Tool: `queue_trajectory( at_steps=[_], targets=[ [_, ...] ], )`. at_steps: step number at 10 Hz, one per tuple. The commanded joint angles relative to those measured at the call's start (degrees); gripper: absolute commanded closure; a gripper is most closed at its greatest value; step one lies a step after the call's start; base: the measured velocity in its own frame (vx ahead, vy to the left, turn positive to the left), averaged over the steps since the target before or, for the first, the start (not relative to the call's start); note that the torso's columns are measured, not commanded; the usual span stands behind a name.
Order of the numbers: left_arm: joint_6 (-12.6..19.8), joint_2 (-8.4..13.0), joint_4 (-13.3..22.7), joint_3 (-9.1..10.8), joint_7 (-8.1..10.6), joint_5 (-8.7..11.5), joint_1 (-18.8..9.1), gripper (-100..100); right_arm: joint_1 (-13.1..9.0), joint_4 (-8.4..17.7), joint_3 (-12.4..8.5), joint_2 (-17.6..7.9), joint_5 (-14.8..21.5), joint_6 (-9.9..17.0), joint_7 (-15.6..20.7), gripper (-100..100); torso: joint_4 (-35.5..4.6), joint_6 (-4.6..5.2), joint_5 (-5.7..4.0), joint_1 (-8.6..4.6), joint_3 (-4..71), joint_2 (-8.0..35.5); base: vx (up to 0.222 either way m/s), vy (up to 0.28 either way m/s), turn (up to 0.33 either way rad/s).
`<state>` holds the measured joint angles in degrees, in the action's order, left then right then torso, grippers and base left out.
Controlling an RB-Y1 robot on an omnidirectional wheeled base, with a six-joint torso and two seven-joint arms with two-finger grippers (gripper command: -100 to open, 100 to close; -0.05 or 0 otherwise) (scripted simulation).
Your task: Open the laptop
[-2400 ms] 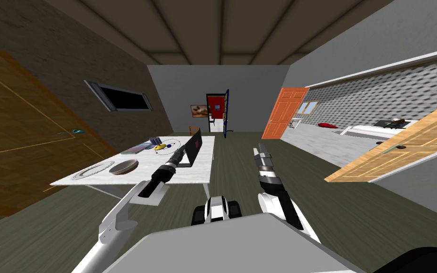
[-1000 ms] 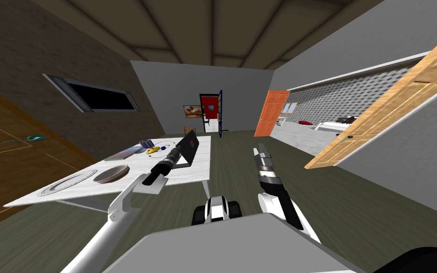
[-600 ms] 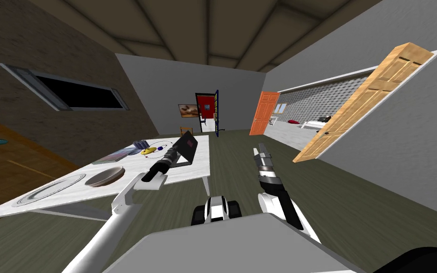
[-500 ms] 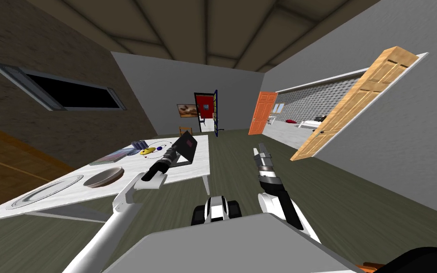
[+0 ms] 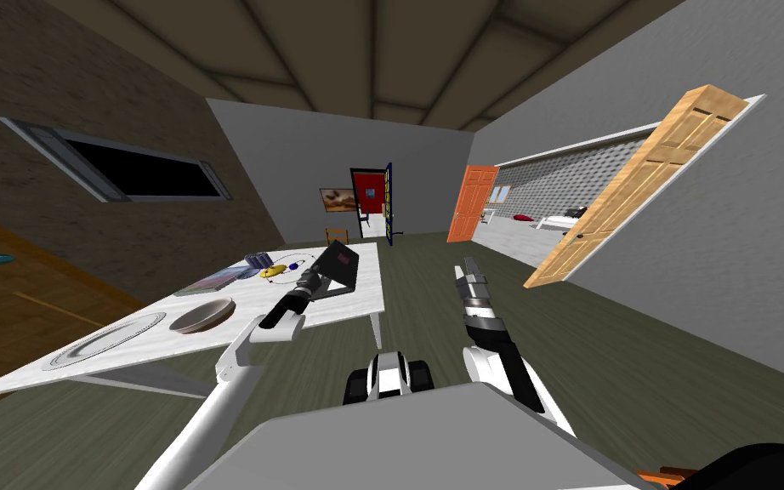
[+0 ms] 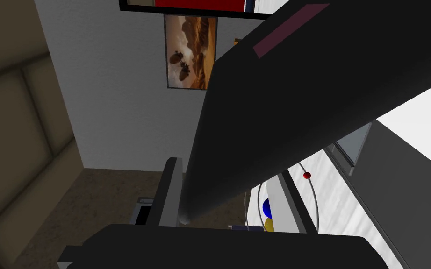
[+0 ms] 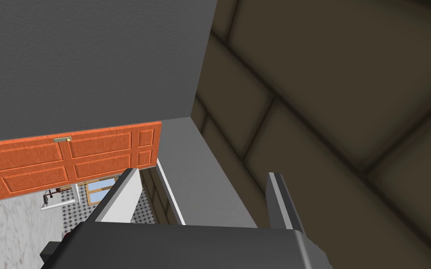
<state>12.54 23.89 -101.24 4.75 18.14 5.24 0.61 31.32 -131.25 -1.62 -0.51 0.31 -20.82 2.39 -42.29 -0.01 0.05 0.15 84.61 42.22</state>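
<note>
Here, laptop lid (image 6: 303, 93) within left gripper (image 6: 228, 167)

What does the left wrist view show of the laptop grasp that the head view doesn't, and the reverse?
Left wrist view: the black laptop lid close up, its corner lying between the open fingers of the left end effector, and a maroon strip on the lid. Head view: the whole white table, with a plate, a bowl and a book, and the right end effector off to the table's right. Both: the laptop partly open, the orbit model beside it, and the framed picture on the far wall.
</note>
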Motion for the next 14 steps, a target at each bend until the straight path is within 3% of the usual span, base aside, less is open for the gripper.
queue_trajectory(
  at_steps=[1, 4, 5, 6, 7, 14],
  targets=[
    [-2.28, -2.79, 1.59, 0.39, 1.82, 1.87, 0.12, 100, 0.0, 0.0, 0.0, 0.0, 0.0, 0.0, 0.0, 0, -0.01, 0.02, -0.04, -0.11, 0.01, 0.0, -0.005, 0.106, 0.01],
    [-4.94, -5.89, 3.67, 0.74, 3.79, 4.02, 0.21, 100, 0.0, 0.0, 0.0, 0.0, 0.0, 0.0, 0.0, 0, -0.12, 0.03, -0.14, -0.26, -0.09, 0.15, -0.004, 0.093, 0.008],
    [-4.16, -5.31, 3.45, 0.59, 3.24, 3.5, 0.24, 100, 0.0, 0.0, 0.01, 0.01, 0.0, 0.0, 0.0, 0, -0.13, 0.0, -0.12, -0.24, -0.13, 0.21, -0.006, 0.037, -0.004],
    [-7.17, -7.7, 5.73, 0.05, 4.47, 5.0, 0.93, 100, 0.0, 0.0, 0.01, 0.01, 0.0, 0.0, 0.0, 0, -0.17, 0.0, -0.17, -0.38, -0.15, 0.25, 0.018, 0.087, -0.012],
    [-3.38, -5.48, 2.29, 0.73, 4.55, 4.84, 1.05, -100, 0.0, 0.0, 0.01, 0.01, 0.0, 0.0, 0.0, 0, -0.07, 0.02, -0.08, -0.18, -0.13, 0.2, 0.017, 0.045, 0.002],
    [3.97, -2.22, -5.28, 1.98, 6.82, 6.2, 1.51, -100, 0.0, 0.0, 0.02, 0.02, 0.0, 0.0, 0.0, 0, -0.14, -0.01, -0.12, -0.17, -0.13, 0.23, 0.01, -0.023, 0.012]
  ],
)
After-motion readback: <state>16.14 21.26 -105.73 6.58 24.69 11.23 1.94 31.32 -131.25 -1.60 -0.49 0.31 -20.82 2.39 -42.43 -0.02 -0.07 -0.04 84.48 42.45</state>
